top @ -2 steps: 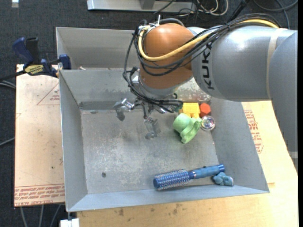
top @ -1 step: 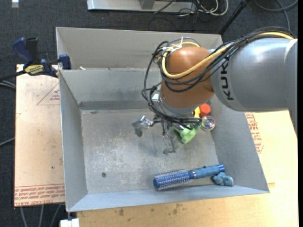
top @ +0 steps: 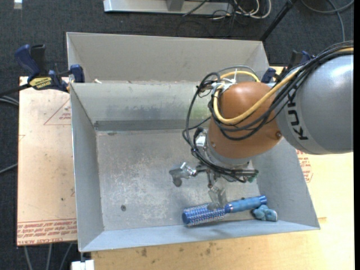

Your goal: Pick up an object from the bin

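Off-task items as I see them from the remote station.

1. Small blue lump (top: 264,213): on the bin (top: 163,58) bottom, to the right of the fingers (top: 217,196) and slightly lower in the view, near them. Knobbly, irregular shape; I cannot tell what it is.
2. Dark speck (top: 122,208): left of the fingers, well apart, on bare metal.
3. Dark carpet floor (top: 45,16): outside the bin, far above and to the left of the fingers in the view.
4. Grey metal bar (top: 169,4): lies flat on the floor, far above the fingers and slightly left.
5. Tangle of black and white cables (top: 247,1): at the bar's right end, far above the fingers.
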You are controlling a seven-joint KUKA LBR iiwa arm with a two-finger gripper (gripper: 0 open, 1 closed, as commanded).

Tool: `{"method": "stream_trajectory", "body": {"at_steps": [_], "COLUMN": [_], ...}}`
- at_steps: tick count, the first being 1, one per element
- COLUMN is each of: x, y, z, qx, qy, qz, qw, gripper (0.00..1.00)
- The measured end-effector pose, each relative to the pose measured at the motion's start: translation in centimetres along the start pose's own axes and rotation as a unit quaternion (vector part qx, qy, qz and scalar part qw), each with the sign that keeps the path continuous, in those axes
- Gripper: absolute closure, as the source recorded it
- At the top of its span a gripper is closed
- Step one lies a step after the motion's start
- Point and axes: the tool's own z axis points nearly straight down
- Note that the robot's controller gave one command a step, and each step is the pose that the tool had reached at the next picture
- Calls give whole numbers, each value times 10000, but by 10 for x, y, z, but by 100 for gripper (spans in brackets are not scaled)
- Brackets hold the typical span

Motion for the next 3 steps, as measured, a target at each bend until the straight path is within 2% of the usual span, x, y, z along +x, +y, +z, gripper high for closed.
{"method": "stream_trajectory", "body": {"at_steps": [1,2,3], "x": [25,23,3], "y": [9,11,0], "z": [70,67,-81], "qx": [1,-2,47], "qy": [-3,-27,-56], "qz": [-1,-2,-89], "qw": [10000,10000,9999], "gripper": [0,100,100]}}
